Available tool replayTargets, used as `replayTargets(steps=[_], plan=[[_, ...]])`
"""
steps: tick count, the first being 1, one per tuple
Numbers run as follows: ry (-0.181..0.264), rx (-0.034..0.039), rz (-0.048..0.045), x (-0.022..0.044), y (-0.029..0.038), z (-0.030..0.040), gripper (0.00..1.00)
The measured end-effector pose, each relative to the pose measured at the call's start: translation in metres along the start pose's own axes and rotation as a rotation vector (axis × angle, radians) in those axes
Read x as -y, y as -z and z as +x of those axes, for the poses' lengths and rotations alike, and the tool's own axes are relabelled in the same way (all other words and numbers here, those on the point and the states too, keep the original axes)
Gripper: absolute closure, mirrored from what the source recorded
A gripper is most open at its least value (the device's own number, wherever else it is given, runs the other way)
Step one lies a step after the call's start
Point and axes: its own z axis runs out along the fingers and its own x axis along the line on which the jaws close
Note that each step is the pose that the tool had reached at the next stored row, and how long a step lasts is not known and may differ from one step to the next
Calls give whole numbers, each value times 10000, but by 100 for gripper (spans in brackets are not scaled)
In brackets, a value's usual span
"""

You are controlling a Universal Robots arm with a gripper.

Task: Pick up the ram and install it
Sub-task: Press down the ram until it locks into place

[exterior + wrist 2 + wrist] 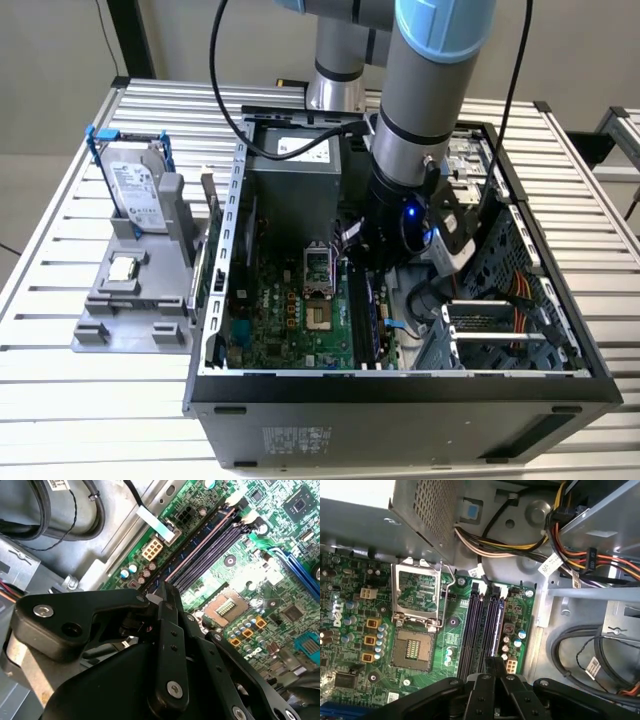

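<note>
Pincer is narrow: fingers nearly together, pinched on the ram, which is seen edge-on in the first wrist view as a thin dark strip. It runs out from the fingertips along the black memory slots. Those slots sit just beside the processor socket, between the socket and the case's bare metal floor.

In the second wrist view the pincer tip sits at the near end of the same slots.

Hard to make out:
- Whether the ram is seated in a slot or just above it.
- In the exterior view the arm and its wrist cover the pincer and only a small part of the slots.
- Cable bundle is cut off at the frame edge.

Surroundings:
- The open PC case lies on its side on a ribbed metal tabletop, motherboard facing up.
- Beside the case, away from the socket, a grey holder carries the hard drive upright and a small square chip.
- Plain wall behind.
</note>
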Motion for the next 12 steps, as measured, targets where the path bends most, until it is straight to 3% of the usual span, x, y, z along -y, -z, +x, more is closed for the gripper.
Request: replayTargets(steps=[12], plan=[[134,0,-2,-2,0,-3,100]])
